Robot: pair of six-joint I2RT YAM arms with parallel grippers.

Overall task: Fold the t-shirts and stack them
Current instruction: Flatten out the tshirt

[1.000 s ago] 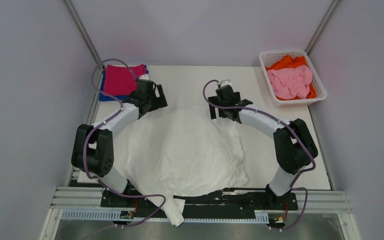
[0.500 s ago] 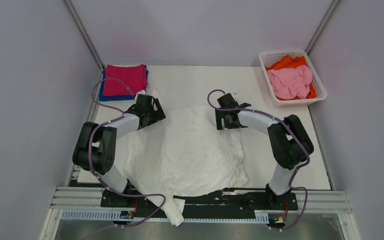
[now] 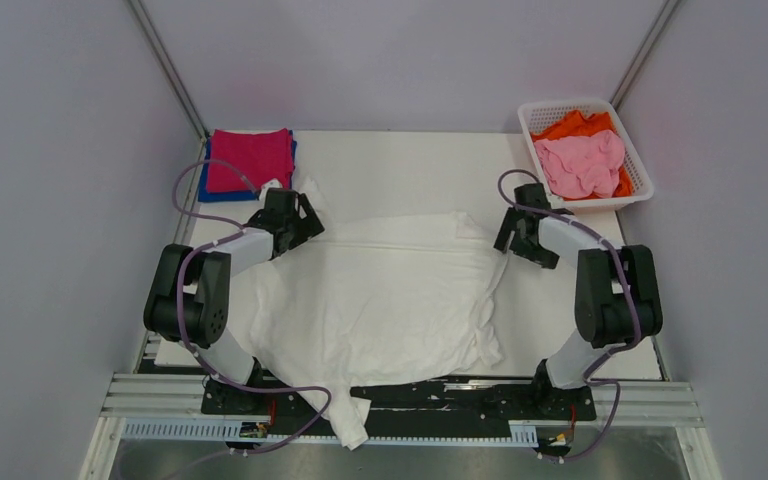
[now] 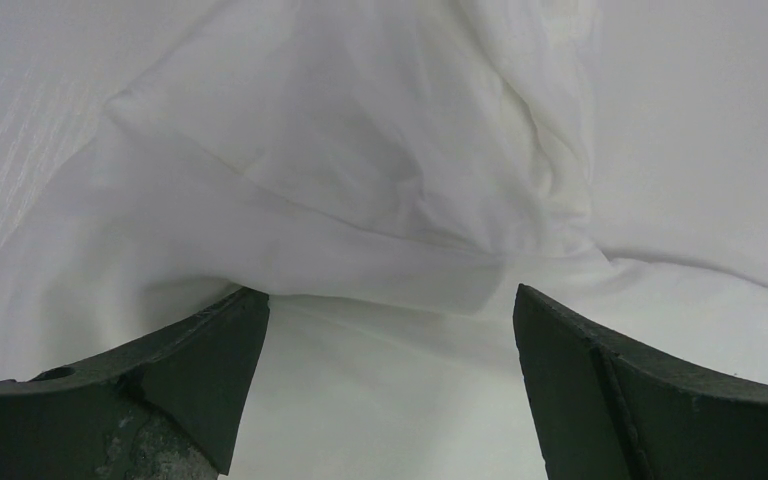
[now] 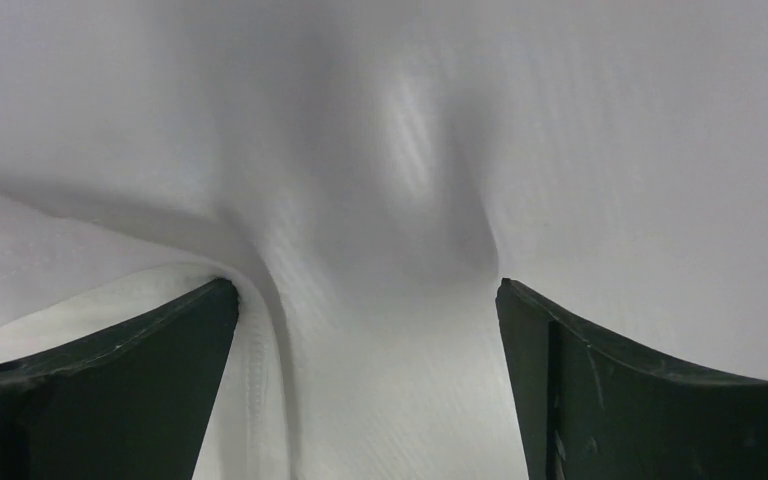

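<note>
A large white t-shirt (image 3: 380, 300) lies spread over the middle of the table, plain side up, and one corner hangs off the front edge. My left gripper (image 3: 295, 222) sits at its far left corner. In the left wrist view it (image 4: 390, 310) is open over rumpled white cloth (image 4: 380, 180). My right gripper (image 3: 515, 232) sits at the shirt's far right corner. In the right wrist view it (image 5: 365, 290) is open, with a cloth fold (image 5: 360, 200) between the fingers. A folded magenta shirt (image 3: 250, 158) lies on a folded blue one (image 3: 205, 190) at the back left.
A white lattice basket (image 3: 600, 203) at the back right holds a crumpled pink shirt (image 3: 580, 165) on an orange one (image 3: 575, 125). Grey walls close in the table on three sides. The arm bases and a metal rail (image 3: 400, 400) run along the front edge.
My right gripper moved right from the shirt's far middle to its right corner, and the far edge now lies stretched out straight and wide. My left gripper shifted slightly nearer and left.
</note>
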